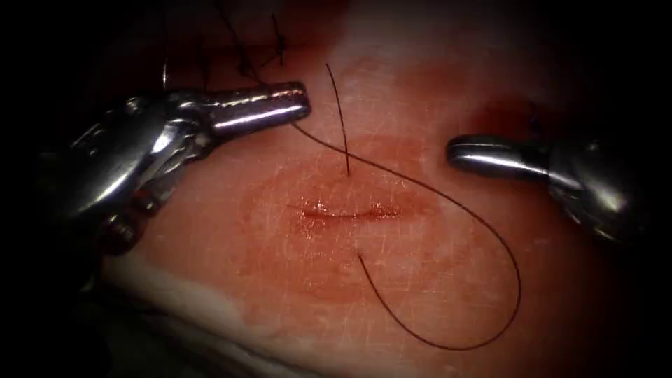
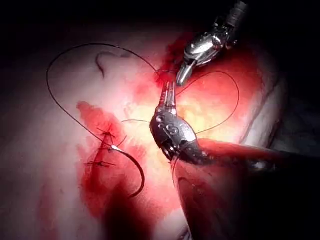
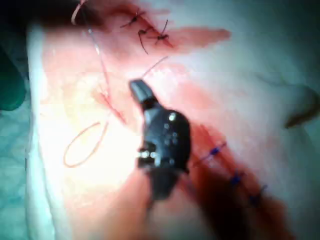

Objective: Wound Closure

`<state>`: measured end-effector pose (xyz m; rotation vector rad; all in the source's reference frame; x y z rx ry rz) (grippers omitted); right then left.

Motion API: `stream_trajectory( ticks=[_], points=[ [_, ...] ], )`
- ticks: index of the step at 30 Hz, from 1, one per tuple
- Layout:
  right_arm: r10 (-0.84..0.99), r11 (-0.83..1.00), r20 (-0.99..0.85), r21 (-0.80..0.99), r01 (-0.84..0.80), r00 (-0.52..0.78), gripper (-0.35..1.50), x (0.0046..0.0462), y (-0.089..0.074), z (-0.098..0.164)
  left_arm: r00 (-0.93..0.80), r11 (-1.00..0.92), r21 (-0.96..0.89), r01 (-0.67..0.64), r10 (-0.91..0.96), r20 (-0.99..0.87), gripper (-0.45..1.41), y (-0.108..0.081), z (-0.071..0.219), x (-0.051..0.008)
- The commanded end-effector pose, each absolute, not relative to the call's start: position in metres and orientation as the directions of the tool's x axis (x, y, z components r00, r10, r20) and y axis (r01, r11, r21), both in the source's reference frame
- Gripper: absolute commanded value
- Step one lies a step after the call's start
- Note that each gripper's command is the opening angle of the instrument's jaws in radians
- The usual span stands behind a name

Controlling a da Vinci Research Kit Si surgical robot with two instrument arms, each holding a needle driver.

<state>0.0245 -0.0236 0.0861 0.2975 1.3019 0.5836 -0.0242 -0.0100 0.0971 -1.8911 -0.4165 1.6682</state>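
Two tools flank the cut (image 1: 346,210). The left tool (image 1: 297,105) has its fingers clenched on the thread (image 1: 448,203); the right tool (image 1: 465,155) has fingers closed, grasping nothing. The needle (image 2: 134,172) hangs in the air on its thread, near the left tool.

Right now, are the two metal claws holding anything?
The left tool is shut on the thread, near its tip. The right tool holds nothing. The needle dangles from the thread.
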Motion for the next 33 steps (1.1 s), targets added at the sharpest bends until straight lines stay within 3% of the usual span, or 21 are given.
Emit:
stream_trajectory(
  ticks=[1, 15, 33],
  points=[
    [0.550, 0.830, -0.821, 0.515, -0.214, 0.156, -0.35, 0.0256, -0.025, 0.088, 0.177, -0.784, -0.606, -0.137, 0.582, -0.793, -0.45, -0.010, 0.098, -0.0247],
    [0.555, 0.831, -0.817, 0.554, -0.055, 0.158, -0.35, 0.0324, -0.029, 0.085, 0.181, -0.829, -0.514, -0.222, 0.483, -0.857, -0.45, -0.011, 0.103, -0.0272],
    [0.600, 0.800, -0.799, 0.599, -0.045, 0.040, -0.35, 0.0319, -0.027, 0.083, 0.113, -0.862, -0.434, -0.262, 0.420, -0.901, -0.45, -0.015, 0.110, -0.0282]
  ],
)
